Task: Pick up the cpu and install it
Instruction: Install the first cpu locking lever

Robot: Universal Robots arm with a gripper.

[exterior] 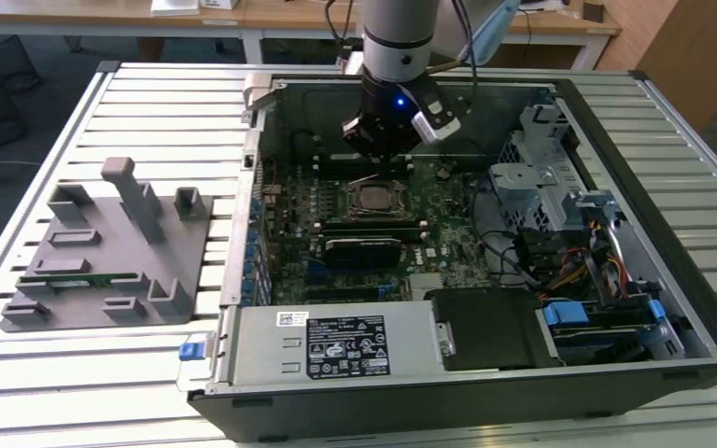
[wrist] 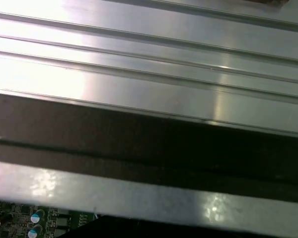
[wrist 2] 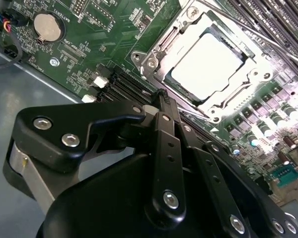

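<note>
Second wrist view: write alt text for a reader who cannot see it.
A silver cpu sits in its metal socket frame on a green motherboard. The robot's black claw fills the foreground beside the socket, holding nothing visible. A round coin battery sits near the board's edge.

My first wrist view: ribbed metal table slats [wrist: 149, 64], a dark case wall [wrist: 149, 144] below them, and a green motherboard corner [wrist: 30, 220].
</note>
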